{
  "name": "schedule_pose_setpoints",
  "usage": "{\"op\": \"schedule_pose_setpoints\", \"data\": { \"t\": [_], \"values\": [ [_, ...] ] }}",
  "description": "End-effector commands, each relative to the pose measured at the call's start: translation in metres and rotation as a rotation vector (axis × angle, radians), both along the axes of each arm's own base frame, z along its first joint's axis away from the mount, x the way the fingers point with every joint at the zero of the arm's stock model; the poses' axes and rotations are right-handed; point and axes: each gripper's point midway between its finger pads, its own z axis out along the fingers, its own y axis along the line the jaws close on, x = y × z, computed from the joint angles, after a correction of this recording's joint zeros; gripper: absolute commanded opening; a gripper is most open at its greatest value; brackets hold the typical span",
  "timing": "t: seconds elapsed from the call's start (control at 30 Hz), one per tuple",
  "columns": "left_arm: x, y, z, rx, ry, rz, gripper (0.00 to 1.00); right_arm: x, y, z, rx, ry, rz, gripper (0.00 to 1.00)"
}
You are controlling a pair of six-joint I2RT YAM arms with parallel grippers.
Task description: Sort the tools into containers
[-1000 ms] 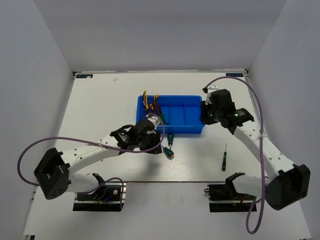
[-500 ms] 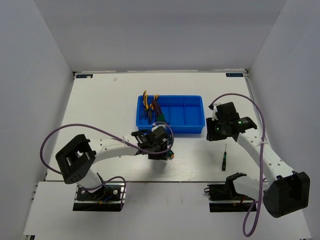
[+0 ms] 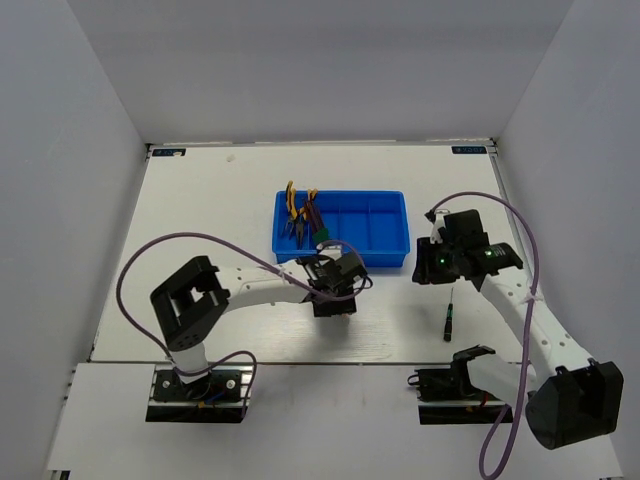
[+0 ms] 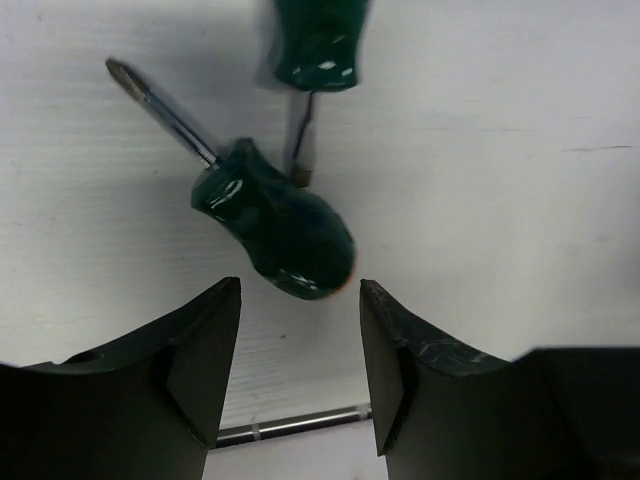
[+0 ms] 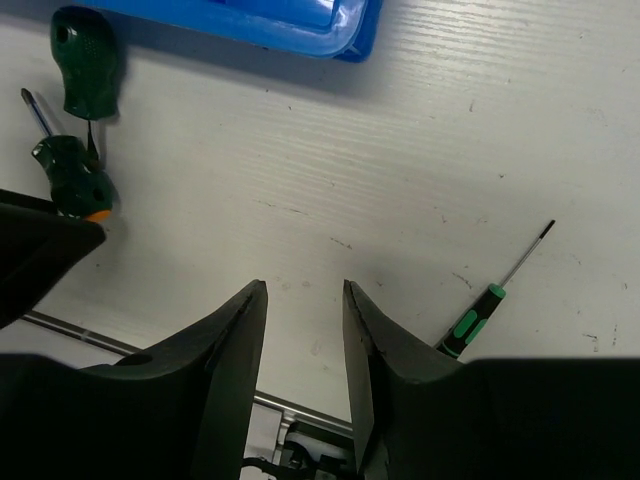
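The blue tray [image 3: 385, 232] lies mid-table, with two yellow-and-black pliers [image 3: 298, 212] in its leftmost compartment. A green-holdered hex-key set [image 3: 322, 236] sits at the tray's near left; which compartment I cannot tell. My left gripper [image 3: 337, 296] is open just near the tray, jaws either side of the butt of a stubby green screwdriver [image 4: 275, 225]. The second green screwdriver [image 4: 318, 45] lies just beyond, its tip touching the first. In the left wrist view the gripper [image 4: 300, 290] holds nothing. My right gripper [image 3: 428, 266] is open and empty above bare table [image 5: 305, 288]. The thin black screwdriver [image 3: 449, 322] lies to its near right.
White walls close in the table on the left, back and right. The tray's near right corner [image 5: 345, 35] shows in the right wrist view, with both green screwdrivers [image 5: 72, 170] and the thin screwdriver [image 5: 478, 312]. A metal rail [image 4: 290, 424] runs along the table's near edge.
My left gripper has swung right and down over the two green screwdrivers. My right gripper has moved from the tray's right end toward the near side.
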Motion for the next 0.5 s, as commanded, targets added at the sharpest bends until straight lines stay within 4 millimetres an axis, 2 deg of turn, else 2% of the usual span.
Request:
{"op": "schedule_pose_setpoints", "data": {
  "t": [0.0,0.23,0.37,0.4,0.43,0.47],
  "values": [
    [-0.007,-0.004,0.005,0.025,0.019,0.046,0.61,0.003,0.005,0.009,0.059,-0.045,-0.007,0.43],
    [0.0,0.001,0.001,0.07,-0.016,0.101,0.63,0.003,0.005,0.008,0.098,-0.06,-0.021,0.43],
    [0.006,-0.006,0.008,0.059,-0.035,0.119,0.63,0.003,0.005,0.01,0.114,-0.061,-0.026,0.43],
    [0.003,-0.007,0.005,0.067,-0.032,0.109,0.63,0.002,0.005,0.009,0.117,-0.057,-0.026,0.43],
    [0.007,-0.009,0.011,0.061,-0.045,0.122,0.63,0.003,0.005,0.01,0.124,-0.057,-0.033,0.43],
    [0.01,-0.009,0.004,0.083,-0.05,0.127,0.63,0.003,0.005,0.009,0.124,-0.055,-0.032,0.43]
  ]
}}
